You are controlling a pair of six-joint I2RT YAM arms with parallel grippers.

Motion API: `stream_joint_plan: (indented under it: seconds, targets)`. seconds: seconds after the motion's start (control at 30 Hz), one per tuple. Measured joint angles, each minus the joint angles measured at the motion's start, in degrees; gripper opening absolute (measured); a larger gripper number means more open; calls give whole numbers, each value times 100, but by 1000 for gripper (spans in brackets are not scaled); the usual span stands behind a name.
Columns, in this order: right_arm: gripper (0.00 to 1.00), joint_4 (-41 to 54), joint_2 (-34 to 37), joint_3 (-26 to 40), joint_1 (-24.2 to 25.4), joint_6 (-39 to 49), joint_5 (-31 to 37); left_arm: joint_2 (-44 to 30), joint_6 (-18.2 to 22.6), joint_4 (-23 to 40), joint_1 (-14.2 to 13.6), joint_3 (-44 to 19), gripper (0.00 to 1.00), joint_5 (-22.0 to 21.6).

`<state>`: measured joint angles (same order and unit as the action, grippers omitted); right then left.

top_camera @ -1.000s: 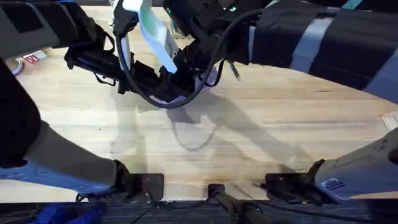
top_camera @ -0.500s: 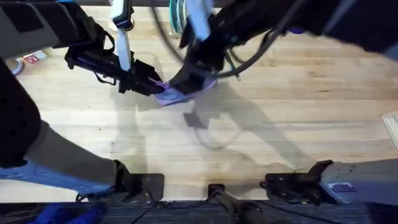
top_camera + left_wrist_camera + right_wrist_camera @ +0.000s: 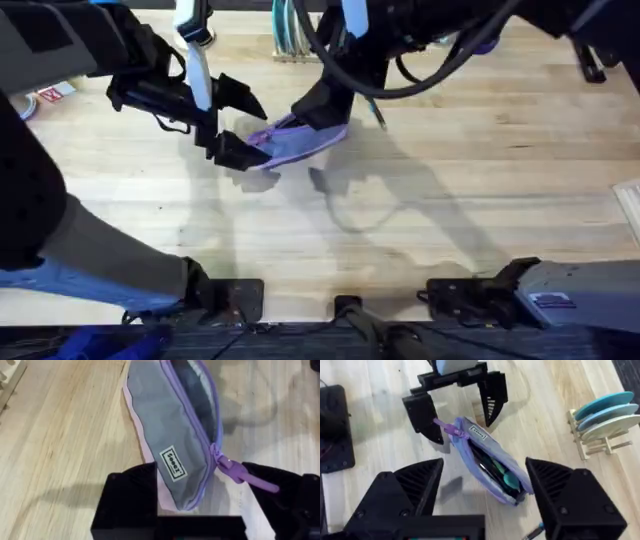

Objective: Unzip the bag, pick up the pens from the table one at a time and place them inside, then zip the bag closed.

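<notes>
Lavender fabric marks the bag (image 3: 296, 142), which is seen lying on the table (image 3: 480, 200) in the upper middle of the overhead frame, its zipper open and pens (image 3: 496, 467) visible inside through the mouth in the right wrist view. A purple zipper pull (image 3: 250, 477) is seen at the bag's end nearest the left gripper (image 3: 233, 124).

The left gripper is spread wide, its fingers standing either side of that end of the bag without gripping it. The right gripper (image 3: 485, 491) is likewise wide open and holds nothing, poised above the bag's other end.

Picking up the pen still on the table is judged to be the step in hand. Zipping closed afterwards would be done well if the far end were pinned by one gripper while the pull is pinched by the other and drawn straight along the teeth, so that the soft fabric is not bunched. A pen tip raised near the mouth could be caught by the slider.

A wooden rack of teal plates (image 3: 605, 420) is seen at the right of the right wrist view, near the bag but clear of the zipper's line. A dangling black cable (image 3: 400, 80) is seen crossing above the bag.
</notes>
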<state>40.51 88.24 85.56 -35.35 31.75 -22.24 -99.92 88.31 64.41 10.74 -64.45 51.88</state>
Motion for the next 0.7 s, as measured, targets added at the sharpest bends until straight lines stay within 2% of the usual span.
stream_joint_plan:
  seconds: [0.23, 0.43, 0.57, 0.7]
  targets:
    - [992, 629, 1, 68, 103, 49, 6, 0, -2, 555, 10, -193, 995, -61]
    - [992, 1357, 1, 463, 109, 144, 20, 157, -66, 1441, 168, -1226, 996, -278]
    - [992, 1490, 16, 713, 109, 172, 19, 496, -315, 1979, 298, -1929, 995, -597]
    - [991, 1589, 251, 1096, 109, 177, 18, 764, -437, 2346, 334, -2334, 995, -892]
